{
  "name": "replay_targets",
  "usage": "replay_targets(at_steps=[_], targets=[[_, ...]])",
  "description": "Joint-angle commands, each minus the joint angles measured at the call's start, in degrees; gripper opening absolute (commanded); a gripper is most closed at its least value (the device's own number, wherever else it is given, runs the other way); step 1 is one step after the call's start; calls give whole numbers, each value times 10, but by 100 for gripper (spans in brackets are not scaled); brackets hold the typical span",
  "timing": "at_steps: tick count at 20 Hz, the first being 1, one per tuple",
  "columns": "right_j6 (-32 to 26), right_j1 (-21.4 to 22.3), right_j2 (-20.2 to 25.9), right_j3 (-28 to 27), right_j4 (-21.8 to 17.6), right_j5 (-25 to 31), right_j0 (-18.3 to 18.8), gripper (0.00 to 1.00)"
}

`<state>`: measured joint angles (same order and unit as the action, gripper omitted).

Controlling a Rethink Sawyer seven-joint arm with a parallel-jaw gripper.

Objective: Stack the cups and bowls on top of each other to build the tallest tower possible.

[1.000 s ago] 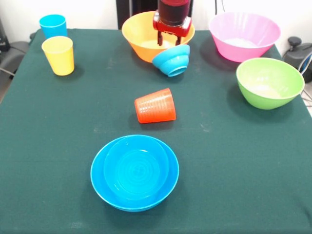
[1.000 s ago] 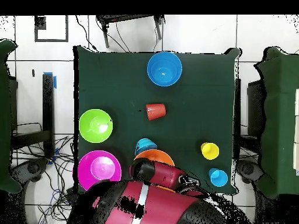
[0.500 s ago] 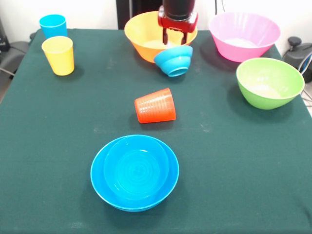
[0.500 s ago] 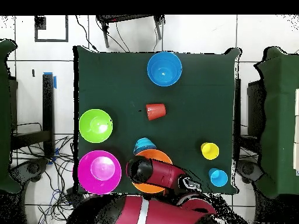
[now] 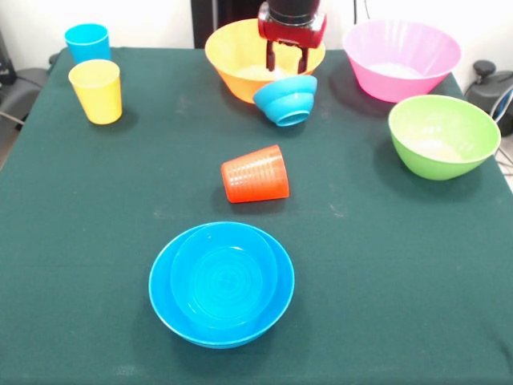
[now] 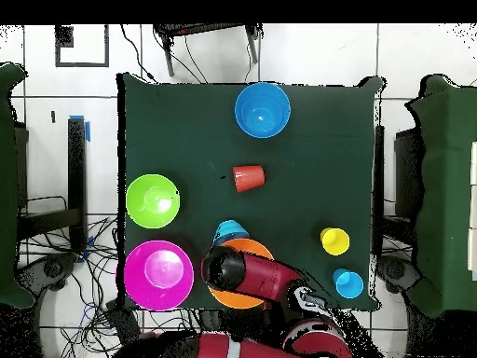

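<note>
My gripper (image 5: 287, 62) hangs open and empty over the large yellow-orange bowl (image 5: 232, 56), just behind a small blue bowl (image 5: 284, 98) that lies tilted against that bowl's front. In the overhead view the arm covers the gripper; the small blue bowl (image 6: 230, 231) shows beside the yellow-orange bowl (image 6: 233, 300). A smaller blue bowl sits nested in a medium blue bowl (image 5: 220, 282) at the near side. The ribbed orange-red cup (image 5: 255, 174) lies on its side mid-table. The yellow cup (image 5: 96, 91) and sky blue cup (image 5: 86, 42) stand upright. The pink bowl (image 5: 401, 60) stands alone; no tower with it shows.
A green bowl (image 5: 442, 135) stands at the right edge in front of the pink bowl. All lies on a dark green cloth (image 5: 385, 265). Chairs and cables surround the table in the overhead view.
My gripper has risen and moved a little toward the small blue bowl. The yellow-orange bowl and the small blue bowl have shifted slightly right.
</note>
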<state>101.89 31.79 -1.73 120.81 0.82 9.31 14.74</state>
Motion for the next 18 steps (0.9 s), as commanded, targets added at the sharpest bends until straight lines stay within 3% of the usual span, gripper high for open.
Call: replay_targets(at_steps=[1, 10, 18], targets=[[59, 11, 68, 40, -20, 14, 18, 100], [64, 40, 90, 91, -29, -13, 34, 100], [75, 57, 60, 68, -7, 36, -13, 100]])
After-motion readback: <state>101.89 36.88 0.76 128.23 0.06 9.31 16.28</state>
